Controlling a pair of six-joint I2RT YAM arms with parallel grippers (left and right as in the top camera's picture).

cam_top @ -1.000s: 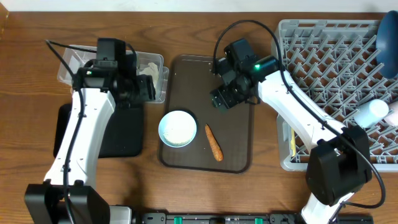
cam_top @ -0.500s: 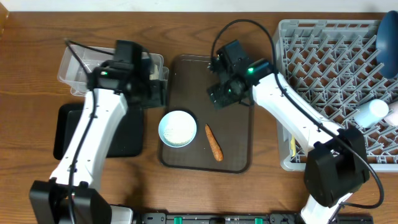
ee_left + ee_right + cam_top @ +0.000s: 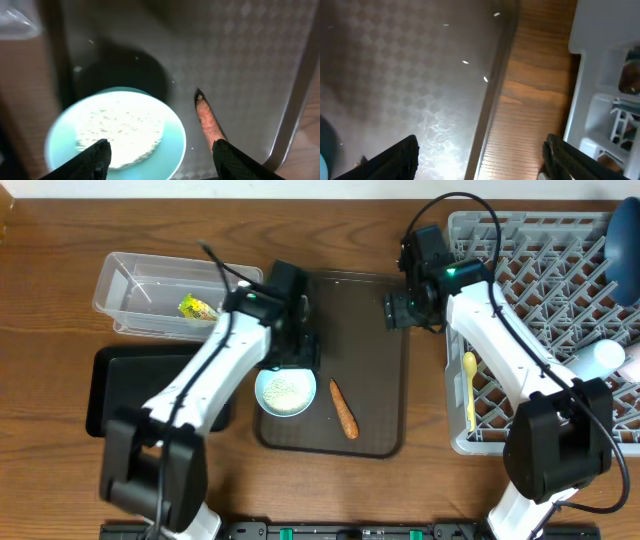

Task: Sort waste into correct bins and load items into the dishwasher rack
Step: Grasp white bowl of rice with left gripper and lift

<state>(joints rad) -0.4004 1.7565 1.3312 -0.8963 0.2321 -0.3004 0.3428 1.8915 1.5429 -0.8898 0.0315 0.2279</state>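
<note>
The serving tray (image 3: 370,330) lies mid-tabletop, carrying the bowl (image 3: 286,392) and, right of it, the carrot piece (image 3: 344,409). Near the left edge, the tub (image 3: 110,285), holding the wrapper (image 3: 197,308), sits behind the shallow tray (image 3: 115,385). The rack (image 3: 540,260) lines the right edge.
</note>
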